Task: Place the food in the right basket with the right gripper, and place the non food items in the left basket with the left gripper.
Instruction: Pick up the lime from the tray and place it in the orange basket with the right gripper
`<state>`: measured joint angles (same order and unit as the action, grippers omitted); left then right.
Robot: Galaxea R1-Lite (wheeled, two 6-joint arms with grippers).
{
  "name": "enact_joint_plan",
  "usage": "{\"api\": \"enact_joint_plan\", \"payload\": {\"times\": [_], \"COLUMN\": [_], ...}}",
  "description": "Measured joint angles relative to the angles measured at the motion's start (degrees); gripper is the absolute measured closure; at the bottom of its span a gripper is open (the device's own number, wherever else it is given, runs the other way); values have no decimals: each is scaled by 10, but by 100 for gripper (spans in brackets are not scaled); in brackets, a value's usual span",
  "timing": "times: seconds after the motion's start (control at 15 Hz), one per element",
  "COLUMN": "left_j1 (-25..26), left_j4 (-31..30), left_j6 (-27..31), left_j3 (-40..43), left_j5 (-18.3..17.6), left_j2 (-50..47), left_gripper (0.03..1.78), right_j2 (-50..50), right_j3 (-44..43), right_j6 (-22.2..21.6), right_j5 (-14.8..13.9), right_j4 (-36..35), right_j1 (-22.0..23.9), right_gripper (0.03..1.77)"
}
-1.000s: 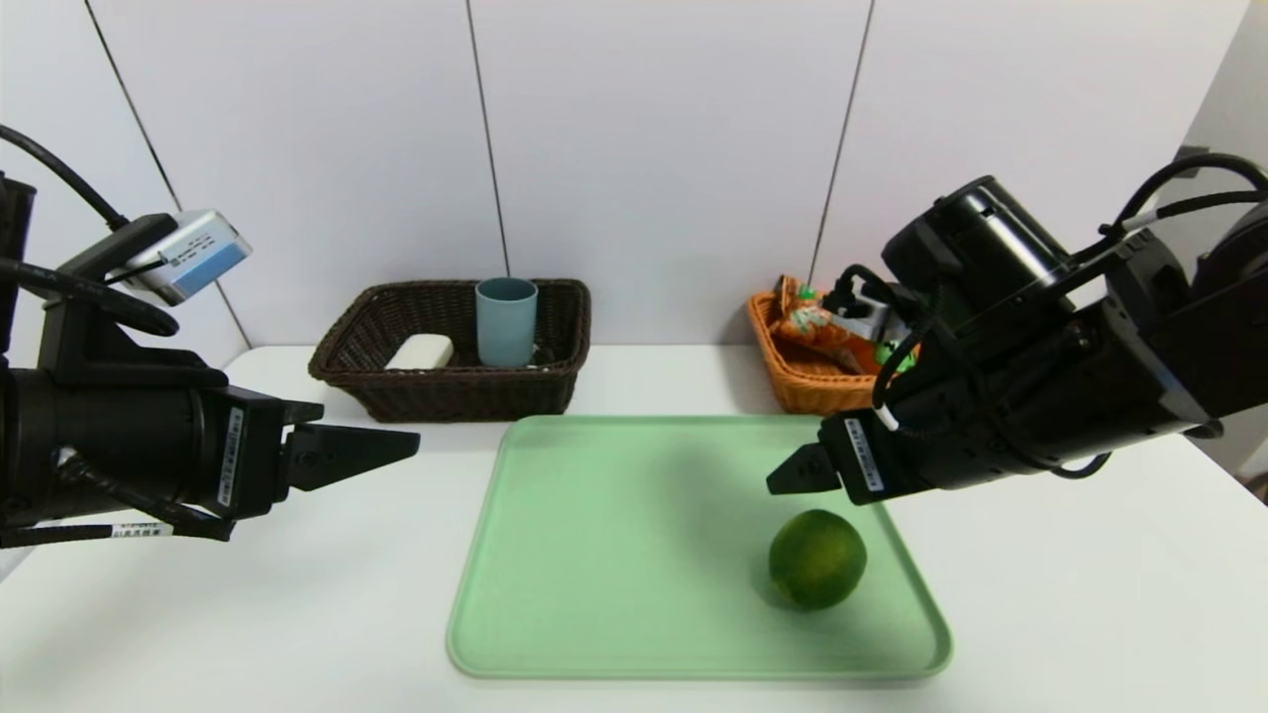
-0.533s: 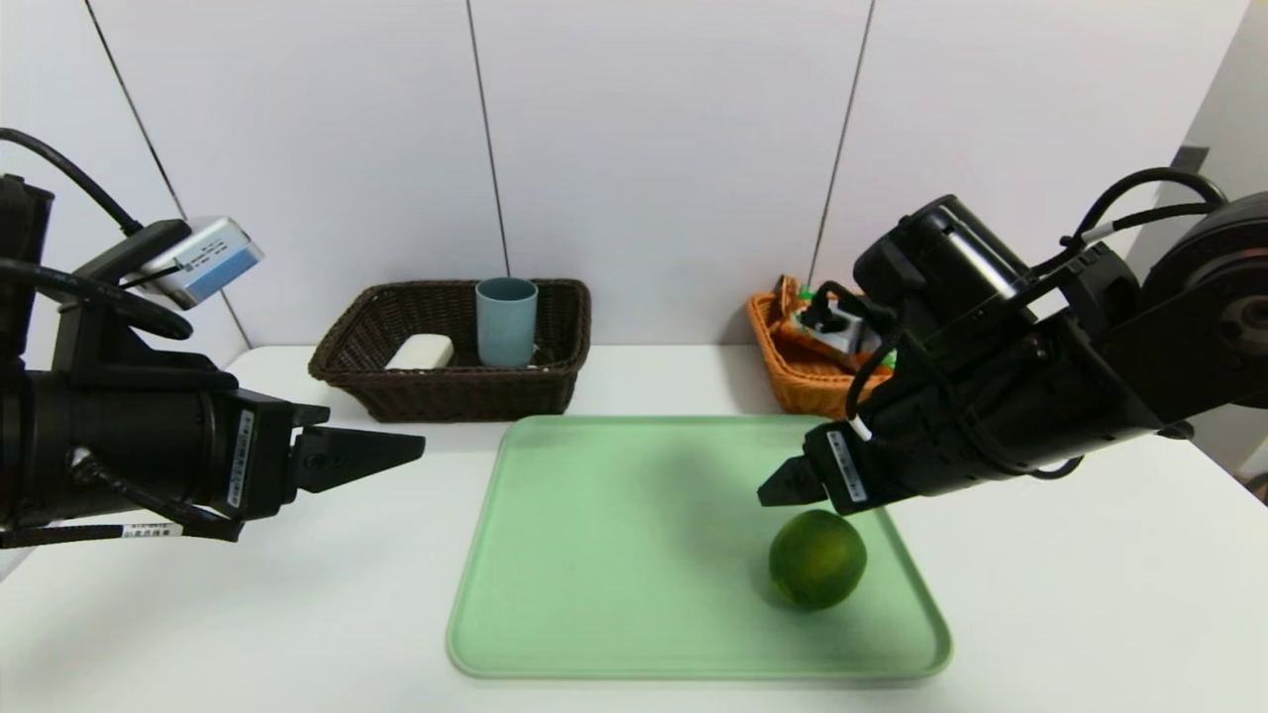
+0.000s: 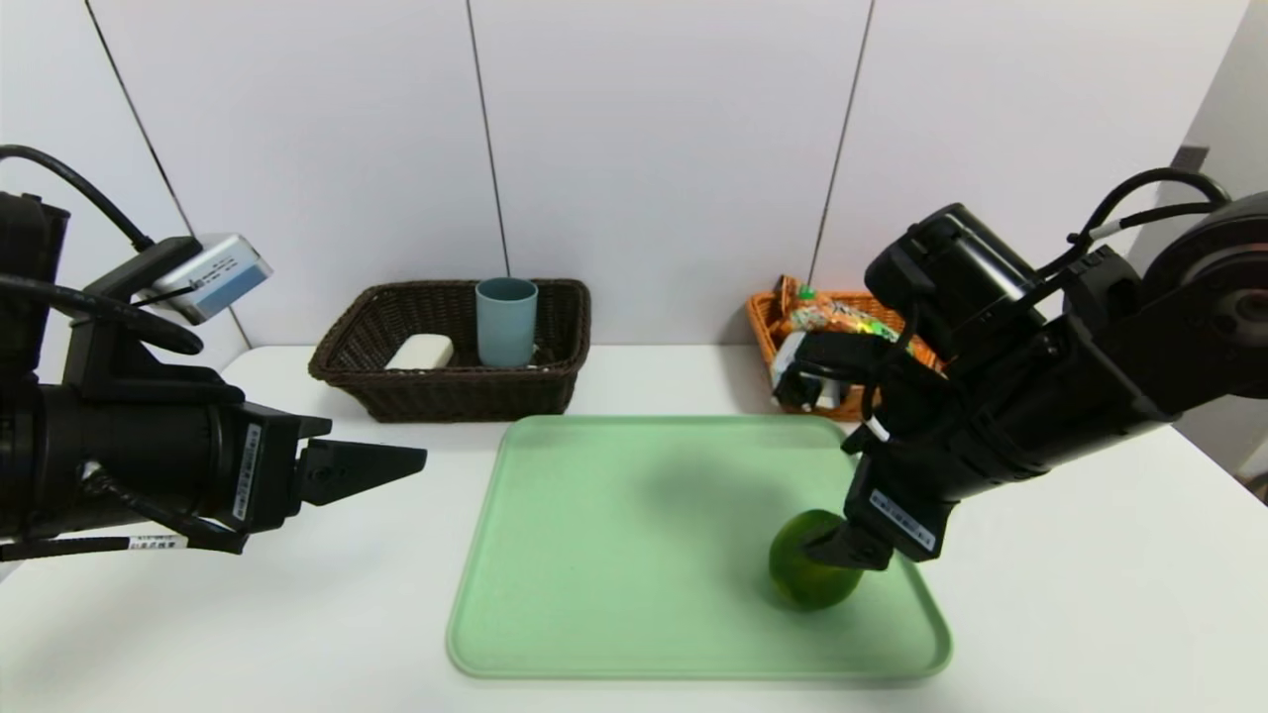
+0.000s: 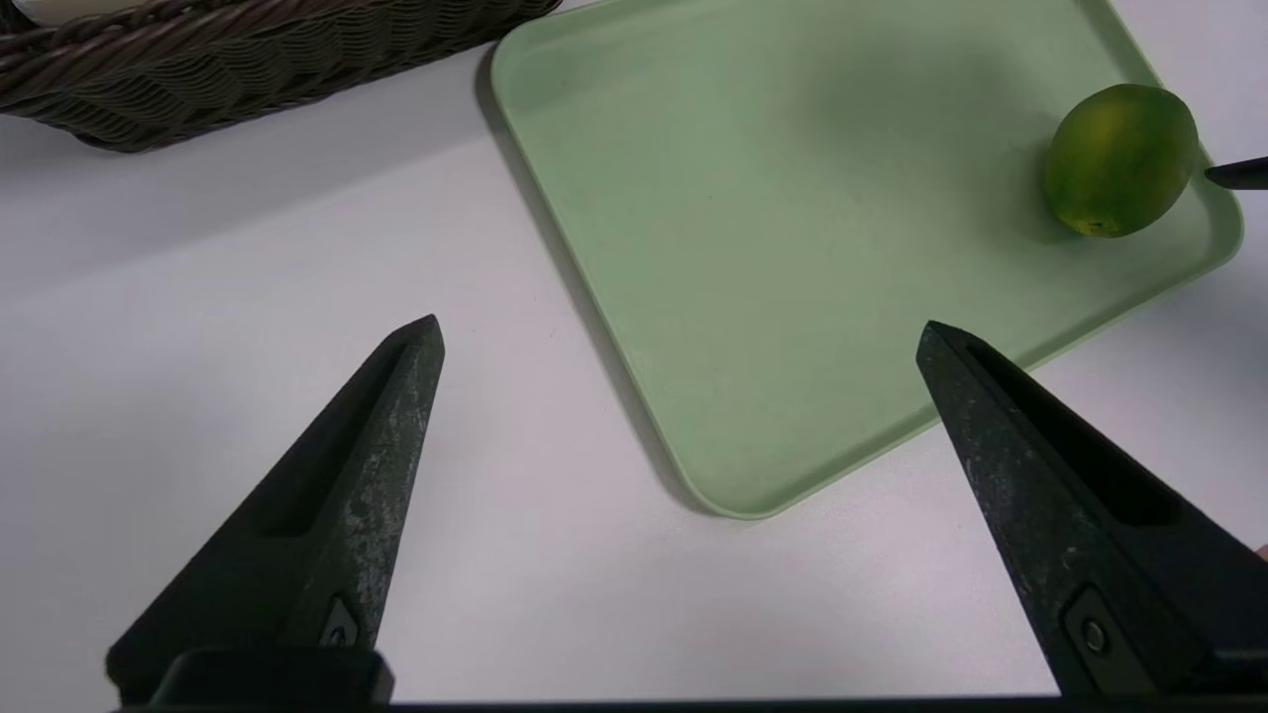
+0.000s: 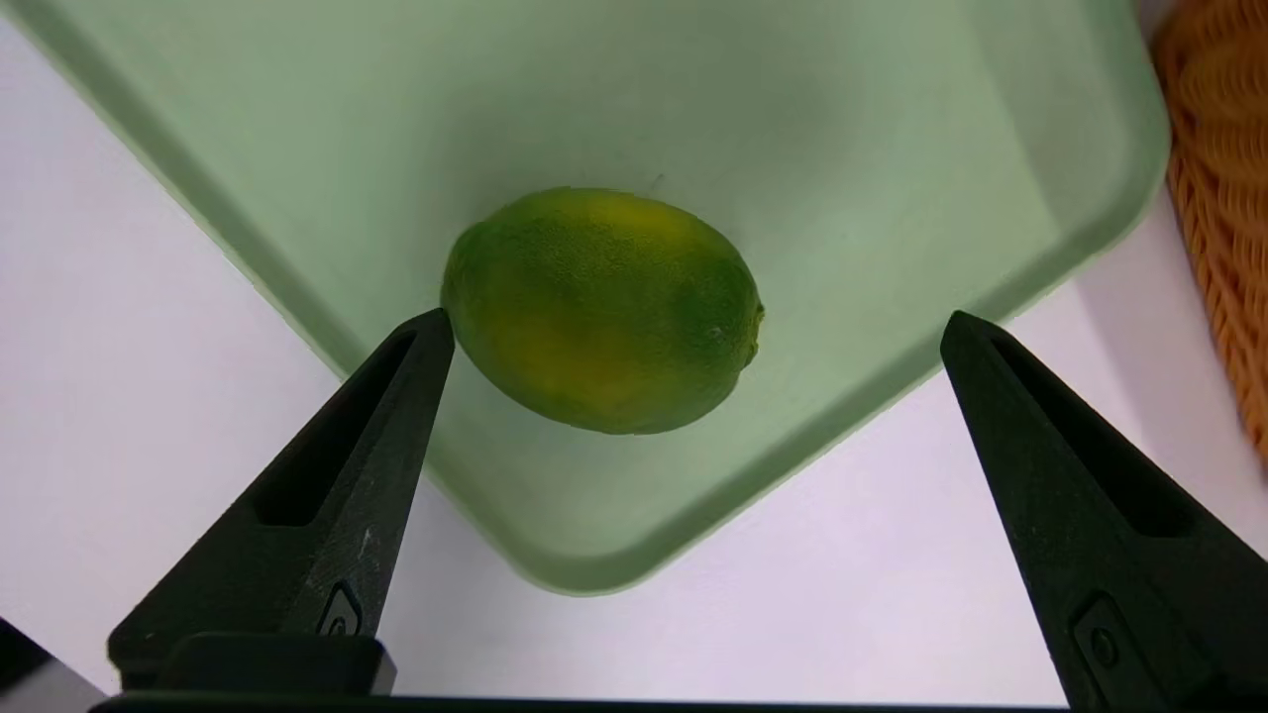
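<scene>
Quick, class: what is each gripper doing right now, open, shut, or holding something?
Left gripper: open, empty, over the white table.
Right gripper: open around the round green citrus fruit, not yet gripping it.

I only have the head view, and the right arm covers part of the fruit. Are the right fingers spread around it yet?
Observer: The right gripper is open above the green citrus fruit, not closed on it.
Operator: Is the fruit centred between them?
Observer: No, it sits beside one fingertip, well clear of the other.
Operator: And the left gripper?
Observer: The left gripper is open over the bare table, beside the green tray.
</scene>
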<state>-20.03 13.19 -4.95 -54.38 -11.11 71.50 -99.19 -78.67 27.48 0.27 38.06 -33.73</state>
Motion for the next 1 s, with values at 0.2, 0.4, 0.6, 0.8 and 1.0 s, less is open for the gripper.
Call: {"api": "enact_joint_plan", "payload": {"times": [0.2, 0.4, 0.6, 0.8, 1.0], "left_j1": [0, 0, 0, 0, 0], "left_j4": [0, 0, -1, 0, 0], "left_j6": [0, 0, -1, -1, -2], "left_j3": [4, 8, 10, 12, 12], "left_j5": [0, 1, 1, 2, 3], "left_j2": [1, 4, 7, 9, 8], "left_gripper": [12, 12, 12, 12, 12], "right_j2": [-9, -20, -39, -59, -80], "right_j3": [-2, -20, -53, -70, -75], "right_j6": [136, 265, 315, 336, 381], "right_j5": [56, 89, 97, 98, 99], "right_j4": [25, 87, 127, 128, 128], "right_j1": [17, 39, 50, 54, 54], "right_gripper": [10, 10, 10, 10, 10]}}
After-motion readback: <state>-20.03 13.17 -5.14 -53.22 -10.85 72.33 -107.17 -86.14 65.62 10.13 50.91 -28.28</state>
